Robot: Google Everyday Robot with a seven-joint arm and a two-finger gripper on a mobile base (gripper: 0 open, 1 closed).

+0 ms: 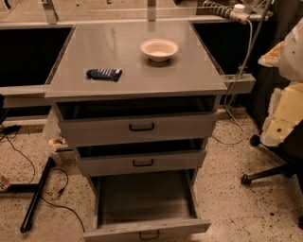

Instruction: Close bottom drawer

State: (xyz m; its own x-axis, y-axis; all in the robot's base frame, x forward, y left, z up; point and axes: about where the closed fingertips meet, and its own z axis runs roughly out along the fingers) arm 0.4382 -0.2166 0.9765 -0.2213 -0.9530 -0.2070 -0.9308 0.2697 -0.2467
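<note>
The bottom drawer (144, 201) of the grey cabinet is pulled far out toward me. Its long shallow tray looks empty, and its low front (118, 233) with a small black bar handle (149, 234) sits at the bottom edge of the view. The middle drawer (142, 163) and the top drawer (139, 127) above it each stand slightly open. My gripper is in view. Its pale white and cream shapes (284, 108) show at the right edge.
The cabinet top (189, 71) holds a cream bowl (159, 48) and a dark blue packet (104, 73). A chair base with castors (265, 175) stands on the speckled floor at the right. A black pole (35, 194) and cables lie at the left. A power strip (227, 12) sits at the back right.
</note>
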